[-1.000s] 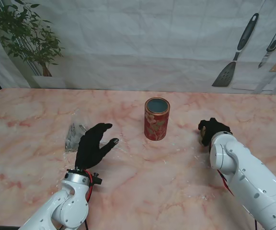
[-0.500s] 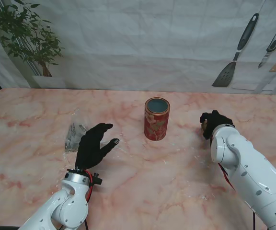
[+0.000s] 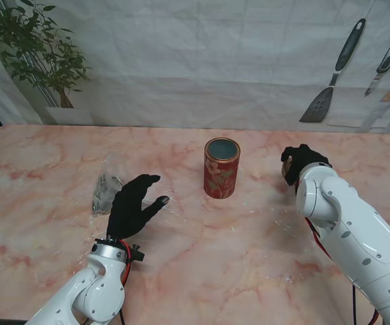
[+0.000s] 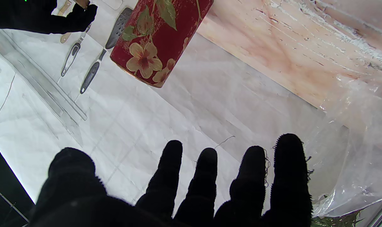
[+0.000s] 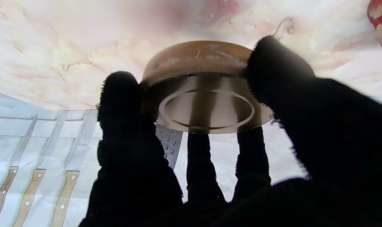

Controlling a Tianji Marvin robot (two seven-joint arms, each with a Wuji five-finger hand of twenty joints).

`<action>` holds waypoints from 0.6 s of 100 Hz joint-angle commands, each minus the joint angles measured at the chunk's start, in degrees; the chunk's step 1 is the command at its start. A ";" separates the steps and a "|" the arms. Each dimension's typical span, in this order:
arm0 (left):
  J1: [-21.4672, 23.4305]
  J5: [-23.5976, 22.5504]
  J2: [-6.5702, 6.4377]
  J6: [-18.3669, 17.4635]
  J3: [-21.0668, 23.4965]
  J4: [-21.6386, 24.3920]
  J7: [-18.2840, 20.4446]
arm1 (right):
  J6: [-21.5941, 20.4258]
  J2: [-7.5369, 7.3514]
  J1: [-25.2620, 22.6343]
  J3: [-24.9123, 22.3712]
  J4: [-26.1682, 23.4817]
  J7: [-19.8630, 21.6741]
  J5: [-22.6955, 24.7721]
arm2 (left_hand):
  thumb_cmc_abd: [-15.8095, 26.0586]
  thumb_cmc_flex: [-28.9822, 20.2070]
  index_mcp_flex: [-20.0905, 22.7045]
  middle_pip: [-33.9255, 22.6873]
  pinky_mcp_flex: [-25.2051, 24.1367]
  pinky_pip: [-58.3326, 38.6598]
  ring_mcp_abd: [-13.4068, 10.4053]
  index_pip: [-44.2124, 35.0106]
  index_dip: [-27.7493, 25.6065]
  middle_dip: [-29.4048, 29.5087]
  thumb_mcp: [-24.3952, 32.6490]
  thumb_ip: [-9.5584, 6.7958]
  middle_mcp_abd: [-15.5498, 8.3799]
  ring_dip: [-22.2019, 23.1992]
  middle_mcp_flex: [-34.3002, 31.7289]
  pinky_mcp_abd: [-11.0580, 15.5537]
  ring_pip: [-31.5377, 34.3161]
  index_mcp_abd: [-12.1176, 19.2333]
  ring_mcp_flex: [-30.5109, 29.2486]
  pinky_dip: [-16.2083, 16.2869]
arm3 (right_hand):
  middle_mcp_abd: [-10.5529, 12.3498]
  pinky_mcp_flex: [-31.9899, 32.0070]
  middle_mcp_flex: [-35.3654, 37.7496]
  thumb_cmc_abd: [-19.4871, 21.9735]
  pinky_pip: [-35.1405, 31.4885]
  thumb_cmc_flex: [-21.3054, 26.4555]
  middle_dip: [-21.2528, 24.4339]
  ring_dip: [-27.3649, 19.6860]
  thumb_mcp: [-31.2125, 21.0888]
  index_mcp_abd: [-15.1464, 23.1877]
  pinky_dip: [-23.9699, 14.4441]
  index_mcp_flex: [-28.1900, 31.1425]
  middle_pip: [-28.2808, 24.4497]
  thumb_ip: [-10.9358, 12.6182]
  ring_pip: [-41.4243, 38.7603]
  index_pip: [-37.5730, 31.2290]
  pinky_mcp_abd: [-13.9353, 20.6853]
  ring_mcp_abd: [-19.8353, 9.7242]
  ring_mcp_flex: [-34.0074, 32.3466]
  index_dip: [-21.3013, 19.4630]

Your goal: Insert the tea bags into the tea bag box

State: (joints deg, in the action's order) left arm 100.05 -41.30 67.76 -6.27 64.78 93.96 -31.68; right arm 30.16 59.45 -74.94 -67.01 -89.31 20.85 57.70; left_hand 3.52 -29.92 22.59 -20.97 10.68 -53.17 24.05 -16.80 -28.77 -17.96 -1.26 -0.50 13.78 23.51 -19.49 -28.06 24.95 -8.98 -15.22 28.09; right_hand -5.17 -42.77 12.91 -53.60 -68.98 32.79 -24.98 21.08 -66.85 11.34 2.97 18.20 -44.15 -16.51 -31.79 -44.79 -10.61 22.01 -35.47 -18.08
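The red flowered tea tin stands upright and lidless at the middle of the marble table; it also shows in the left wrist view. My left hand hovers open, fingers spread, just right of a clear plastic bag of dark tea bags, whose film lies beside the fingertips. My right hand is to the right of the tin, shut on the tin's round golden lid, thumb and fingers pinching its rim. In the stand view the lid's edge shows at the left of the hand.
A white backdrop with pictured kitchen tools runs along the table's far edge. A potted plant is pictured on it behind the far left corner. The right forearm reaches over the table's right side.
My right hand has moved a little farther from me, still holding the lid. The left hand, bag and tin have not moved.
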 commanded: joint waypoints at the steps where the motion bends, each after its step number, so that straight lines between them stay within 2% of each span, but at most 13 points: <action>1: 0.10 0.08 -0.07 0.05 0.11 0.70 0.85 | 0.24 0.05 0.73 0.05 -0.86 0.98 -0.08 | -0.43 -0.17 -0.54 0.34 0.20 -1.69 0.00 0.77 0.36 0.72 -0.61 2.29 -0.88 0.57 -0.11 0.03 -0.12 0.34 -0.51 0.87 | 2.09 2.39 4.74 8.45 -1.68 18.60 -1.82 1.69 -16.75 -4.90 0.33 6.70 -8.03 6.89 -6.51 -8.50 6.27 -24.06 -10.90 -3.03; 31: 0.11 0.21 -0.12 0.11 0.22 0.84 1.27 | 1.50 0.14 3.39 1.22 -0.84 1.39 -1.19 | -0.42 -0.10 -0.45 0.38 0.22 -1.68 0.05 0.64 0.26 0.74 -0.63 2.30 -0.85 0.54 -0.09 -0.09 -0.18 0.58 -0.44 0.87 | 2.09 2.38 4.74 8.56 -1.66 18.67 -1.82 1.67 -16.80 -4.90 0.31 6.70 -8.02 6.90 -6.49 -8.50 6.28 -24.03 -11.02 -3.04; 60: 0.15 0.46 -0.24 0.73 0.37 1.25 2.35 | 1.85 0.40 7.62 4.43 0.53 0.89 -2.32 | -0.43 -0.09 -0.33 0.35 0.22 -1.69 -0.03 0.45 0.16 0.71 -0.63 2.30 -0.93 0.57 -0.16 0.12 -0.12 0.63 -0.49 0.86 | 2.10 2.47 4.98 8.61 -1.80 18.79 -1.81 1.64 -16.86 -4.90 0.17 6.70 -8.02 6.82 -6.45 -8.50 6.44 -24.16 -11.14 -3.04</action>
State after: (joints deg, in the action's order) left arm 100.15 -41.11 67.58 -5.89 65.07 94.63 -30.17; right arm 32.10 59.46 -68.30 -62.98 -88.60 21.32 55.21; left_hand 3.52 -29.91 22.59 -20.97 10.68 -53.17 24.07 -16.78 -28.77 -17.96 -1.26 -0.50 13.78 23.51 -19.49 -28.06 24.95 -8.98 -15.22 28.09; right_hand -5.17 -42.78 12.91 -53.60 -69.00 32.81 -24.98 21.00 -66.85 11.34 2.93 18.22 -44.15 -16.51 -31.79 -44.79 -10.61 22.01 -35.49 -18.08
